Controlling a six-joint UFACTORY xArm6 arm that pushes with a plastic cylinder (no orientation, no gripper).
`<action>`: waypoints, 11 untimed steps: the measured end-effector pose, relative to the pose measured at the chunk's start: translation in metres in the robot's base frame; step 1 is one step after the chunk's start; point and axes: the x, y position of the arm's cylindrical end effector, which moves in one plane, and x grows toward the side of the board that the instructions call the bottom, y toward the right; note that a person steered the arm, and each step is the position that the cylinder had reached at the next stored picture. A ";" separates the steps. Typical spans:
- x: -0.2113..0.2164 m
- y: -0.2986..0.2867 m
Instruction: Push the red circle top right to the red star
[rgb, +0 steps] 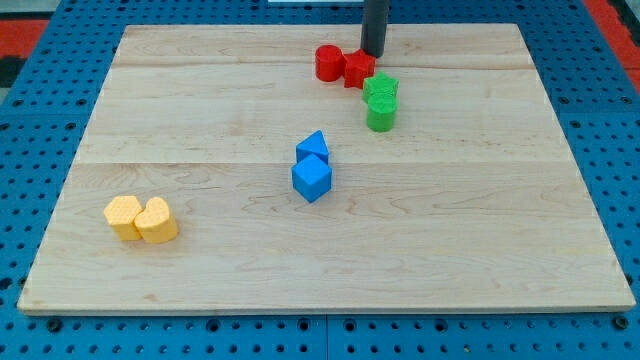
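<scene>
The red circle (328, 63) stands near the top middle of the wooden board (200, 100). The red star (359, 69) sits right against its right side, touching it. My tip (372, 53) is just above and to the right of the red star, very close to its top right edge. The rod rises straight out of the view's top.
A green star (381, 88) and a green circle (381, 116) stand just below and right of the red star. A blue triangle (312, 147) and blue cube (312, 179) are mid-board. Two yellow blocks (123, 215) (157, 221) sit at the lower left.
</scene>
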 end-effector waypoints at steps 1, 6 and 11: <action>-0.014 -0.018; 0.036 -0.073; 0.008 -0.018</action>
